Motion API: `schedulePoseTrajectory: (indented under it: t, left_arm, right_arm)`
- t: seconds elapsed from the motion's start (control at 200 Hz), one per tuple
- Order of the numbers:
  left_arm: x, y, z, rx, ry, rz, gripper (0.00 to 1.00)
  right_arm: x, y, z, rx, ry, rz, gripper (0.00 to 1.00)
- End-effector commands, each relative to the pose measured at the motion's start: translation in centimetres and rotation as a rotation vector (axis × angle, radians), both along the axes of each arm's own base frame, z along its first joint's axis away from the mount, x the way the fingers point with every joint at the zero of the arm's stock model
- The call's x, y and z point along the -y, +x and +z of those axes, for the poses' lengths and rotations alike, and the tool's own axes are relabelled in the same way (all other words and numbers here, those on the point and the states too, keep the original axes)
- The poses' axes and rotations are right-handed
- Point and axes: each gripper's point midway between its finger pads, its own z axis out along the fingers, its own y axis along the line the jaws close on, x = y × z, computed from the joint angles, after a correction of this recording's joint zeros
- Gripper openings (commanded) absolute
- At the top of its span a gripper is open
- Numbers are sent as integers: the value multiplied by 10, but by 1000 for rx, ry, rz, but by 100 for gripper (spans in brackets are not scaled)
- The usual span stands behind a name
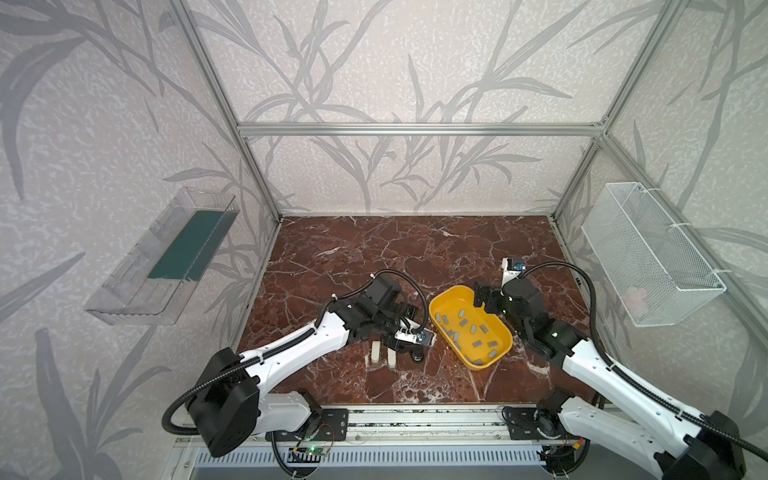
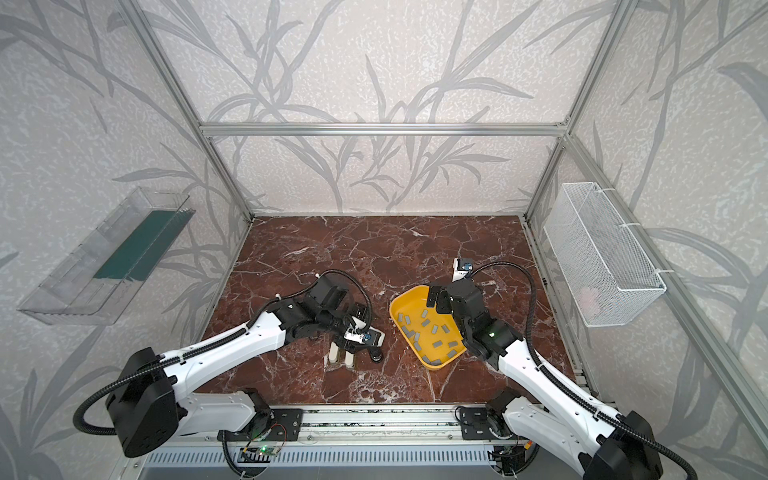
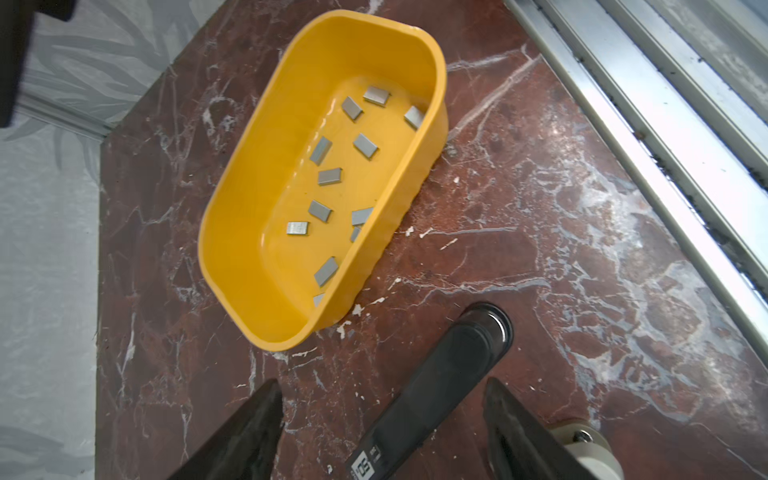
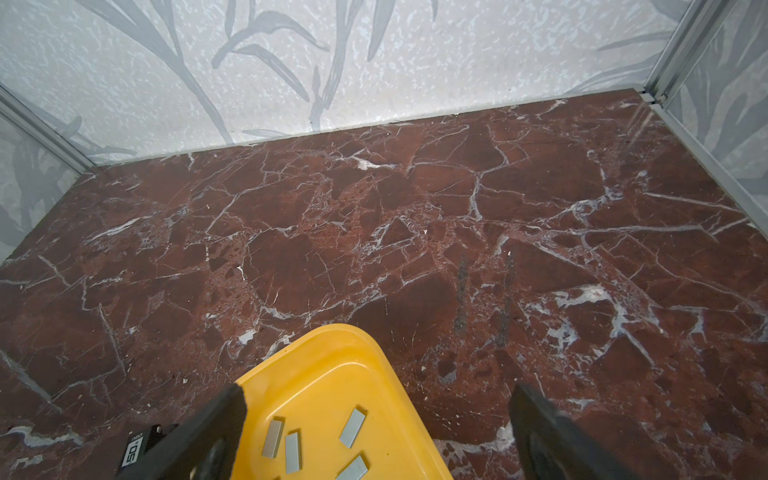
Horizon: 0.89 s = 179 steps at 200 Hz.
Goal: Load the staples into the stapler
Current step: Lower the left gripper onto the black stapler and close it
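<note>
The black stapler lies flat on the marble, its rounded end toward the front rail. My left gripper hangs over it, open; a finger stands on each side and neither touches the stapler. In both top views the gripper hides most of the stapler. Several grey staple strips lie loose in the yellow tub. My right gripper is open and empty above the tub's far end, near some staple strips.
Two cream blocks stand on the table just left of the stapler. A wire basket hangs on the right wall and a clear plastic shelf on the left wall. An aluminium rail runs along the table's front.
</note>
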Motion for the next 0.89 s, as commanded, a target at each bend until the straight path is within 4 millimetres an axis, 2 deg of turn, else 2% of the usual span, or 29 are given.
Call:
schedulePoseTrajectory:
  t: [0.0, 0.165, 0.32, 0.54, 0.89]
  left_arm:
    - [-14, -9, -32, 2, 149, -58, 75]
    - [-14, -7, -53, 58, 200, -91, 72]
    - [-8, -4, -57, 42, 202, -89, 70]
    - [-10, -3, -76, 12, 287, -96, 68]
    - [-1, -13, -79, -23, 333, -131, 56]
  right_arm:
    - [-3, 0, -7, -26, 38, 6, 99]
    - [-7, 1, -10, -40, 47, 17, 99]
    - [-9, 1, -10, -44, 58, 25, 99]
    - [-10, 2, -13, -51, 59, 26, 100]
    - [-14, 3, -16, -65, 58, 35, 100]
